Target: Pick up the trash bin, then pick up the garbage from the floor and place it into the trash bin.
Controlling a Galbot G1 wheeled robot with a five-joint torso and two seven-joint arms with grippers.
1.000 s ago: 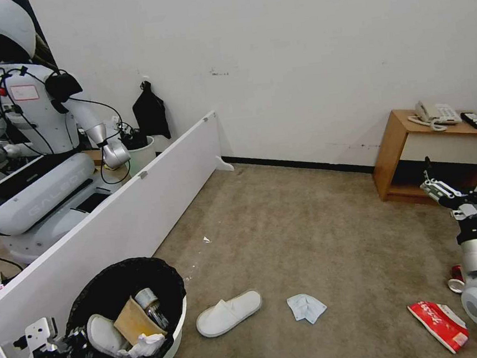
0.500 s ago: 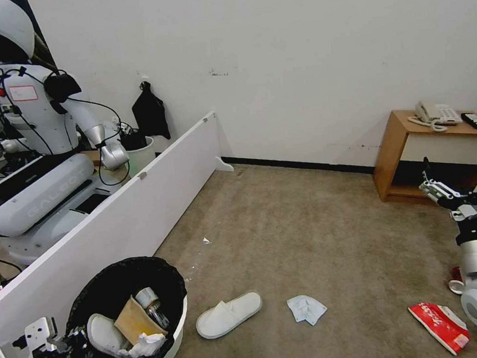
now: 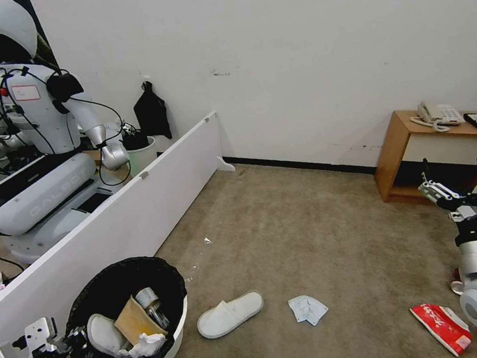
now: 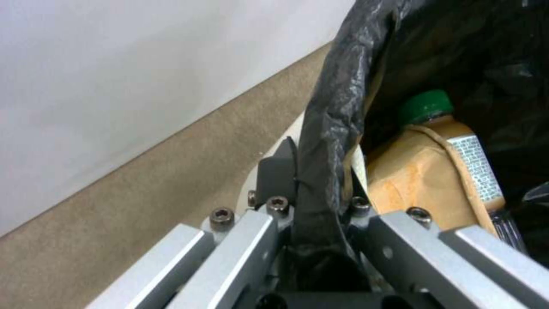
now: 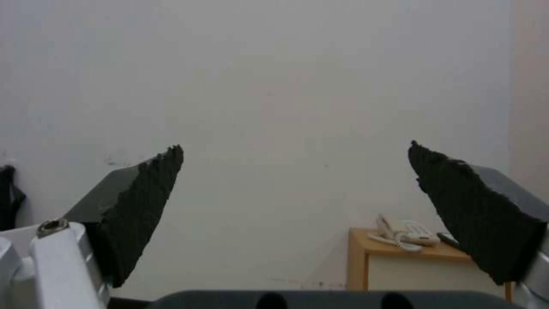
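Note:
The trash bin (image 3: 173, 336), white with a black bag over its rim, hangs at the lower left. My left gripper (image 3: 69, 340) is shut on its bag-covered rim (image 4: 323, 171). Inside lie a white slipper (image 3: 103, 333), brown cardboard (image 3: 133, 321), a green-capped bottle (image 4: 430, 105) and a tissue (image 3: 145, 344). On the carpet are a second white slipper (image 3: 230, 314), a pale blue face mask and a red packet (image 3: 442, 325). A red can (image 3: 456, 275) peeks out from behind my right arm. My right gripper (image 3: 454, 170) is raised at the right, open and holding nothing (image 5: 294, 146).
A long white partition board (image 3: 140, 201) runs along the left, with another robot (image 3: 40, 135) and a pale bin (image 3: 140, 152) behind it. A wooden side table (image 3: 397, 148) with a phone (image 3: 436, 113) stands at the right wall. Open carpet lies in the middle.
The whole picture has shifted very slightly. Both grippers, the bin and the litter stand as before.

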